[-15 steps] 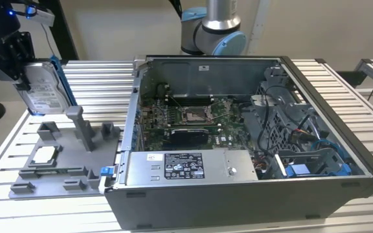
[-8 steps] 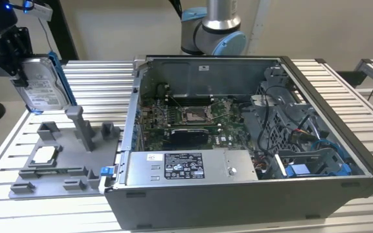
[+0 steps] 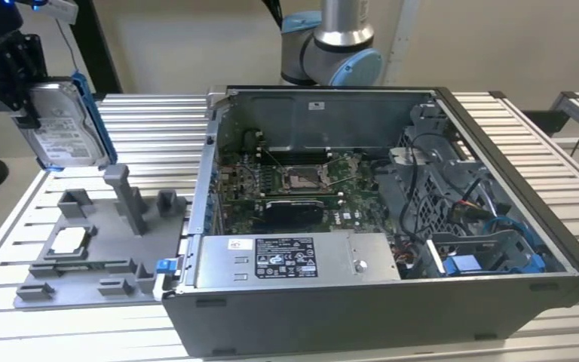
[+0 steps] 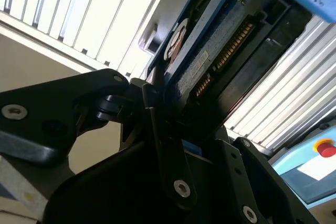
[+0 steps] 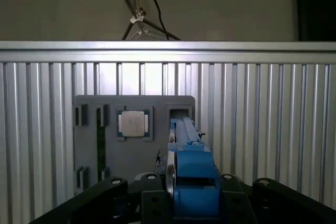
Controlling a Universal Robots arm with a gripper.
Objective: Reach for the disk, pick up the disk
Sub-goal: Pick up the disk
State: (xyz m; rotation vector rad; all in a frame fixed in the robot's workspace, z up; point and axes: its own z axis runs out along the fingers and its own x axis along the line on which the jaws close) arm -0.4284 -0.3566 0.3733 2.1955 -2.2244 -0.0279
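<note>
The disk (image 3: 63, 124) hangs in the upper left of the exterior view. It is clear of the table (image 3: 148, 128) and above the grey fixture (image 3: 108, 253). The claw (image 3: 26, 105) is clamped on it from the top edge. In the second wrist view the black fingers (image 4: 157, 124) press against the drive's two broad faces, with the drive between them.

I judge it a stiff metal slab, fairly heavy for its size and not something that bends or squashes. The faces look smooth, so it could slide in a loose pinch. Its weight hangs below the grip, so it may also swing or pivot. The underside carries an exposed circuit board and connector pins, which are fragile spots to keep the pads off. The blue bracket (image 3: 94, 121) along the edge is plastic and likely springy, so it makes a poorer hold. Flat on the metal faces near one end, as it is held here, looks the soundest place. A knock or drop would probably hurt it.

Counts:
- one table of metal slats
- one open case (image 3: 370, 309), lower right of centre in the exterior view
- one arm (image 3: 335, 45) at top centre
- one fixture at lower left
- one box (image 3: 289, 260) at the case's front
- one disk
- one claw
- one chip (image 3: 68, 241) seated in the fixture
</note>
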